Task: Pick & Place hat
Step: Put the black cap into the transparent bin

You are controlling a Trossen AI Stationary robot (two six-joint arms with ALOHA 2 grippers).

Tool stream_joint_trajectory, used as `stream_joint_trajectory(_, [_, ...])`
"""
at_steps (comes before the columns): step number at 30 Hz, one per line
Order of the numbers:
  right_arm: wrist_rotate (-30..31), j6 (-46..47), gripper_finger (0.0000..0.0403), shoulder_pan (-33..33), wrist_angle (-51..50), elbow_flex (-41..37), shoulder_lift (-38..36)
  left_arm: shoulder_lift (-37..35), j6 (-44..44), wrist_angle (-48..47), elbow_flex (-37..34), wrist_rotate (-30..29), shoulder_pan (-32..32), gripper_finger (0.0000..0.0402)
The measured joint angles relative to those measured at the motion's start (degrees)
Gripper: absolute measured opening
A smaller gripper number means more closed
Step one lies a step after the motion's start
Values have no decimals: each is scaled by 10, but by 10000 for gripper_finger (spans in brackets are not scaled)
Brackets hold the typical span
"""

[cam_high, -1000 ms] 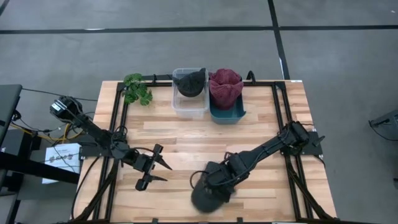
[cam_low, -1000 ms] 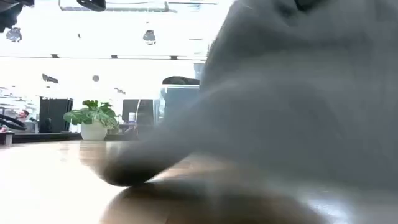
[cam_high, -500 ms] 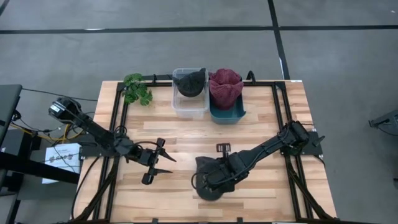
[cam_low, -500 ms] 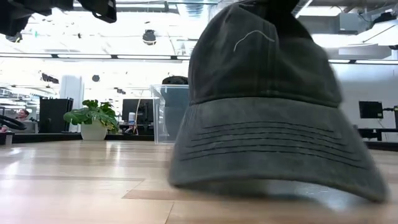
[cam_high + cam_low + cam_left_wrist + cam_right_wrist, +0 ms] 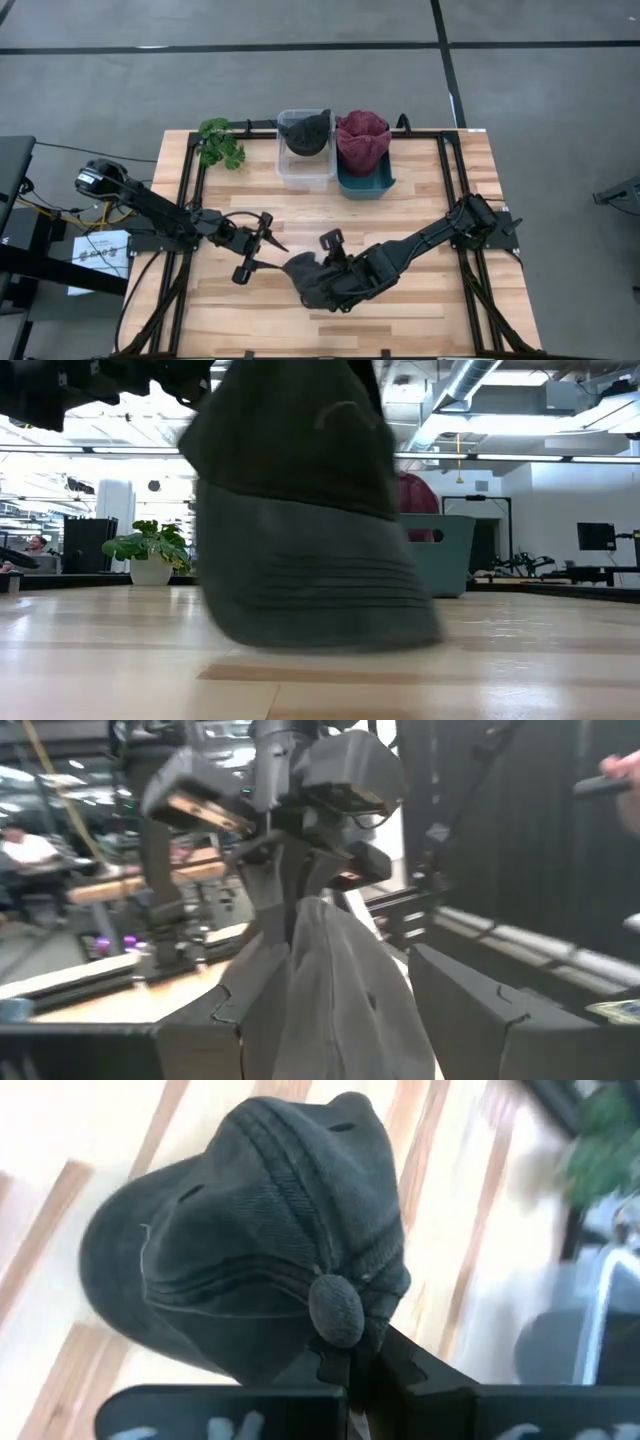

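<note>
One dark grey cap (image 5: 312, 283), faded with a stitched brim, hangs over the counter (image 5: 420, 215) pinched in the closed right claw (image 5: 335, 272), the left claw (image 5: 257, 246) spread beside it, in front of a clear bin (image 5: 305, 165) holding another dark hat (image 5: 305, 133) and a teal bin (image 5: 366, 182) holding a maroon one (image 5: 362, 138).

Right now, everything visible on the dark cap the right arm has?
The dark cap is a charcoal, washed-cotton baseball cap with a stitched brim, eyelets, seamed panels and a top button. The right gripper is shut on its crown fabric beside that button, so the crown is bunched. It sits near the table's front centre, brim hanging low over the wood; whether it touches is unclear. The left gripper, open, is beside it, not touching.
</note>
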Motion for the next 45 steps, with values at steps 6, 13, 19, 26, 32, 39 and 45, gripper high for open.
stream_joint_trajectory(6, [17, -55, 0, 0, 55, 0, 0, 0, -39, -13, 0, 59, 14, 204])
stream_joint_trajectory(13, [30, -92, 0, 0, 95, 0, 0, 0, -42, -44, 0, 59, 14, 204])
stream_joint_trajectory(19, [30, -92, 0, -6, 102, 0, 0, 0, -44, -58, 0, 59, 14, 204])
stream_joint_trajectory(26, [29, -92, 0, -13, 103, 0, 0, 4, -76, -59, 0, 58, 13, 174])
stream_joint_trajectory(32, [27, -92, 0, -17, 122, 0, 0, 4, -110, -59, 0, 8, 13, 102])
stream_joint_trajectory(39, [26, 44, 0, -23, 146, 0, 0, 4, -138, -54, 0, -26, 14, 9])
stream_joint_trajectory(45, [-30, 133, 19, -27, 135, 0, 0, 4, -142, -50, 0, -2, 13, 6])
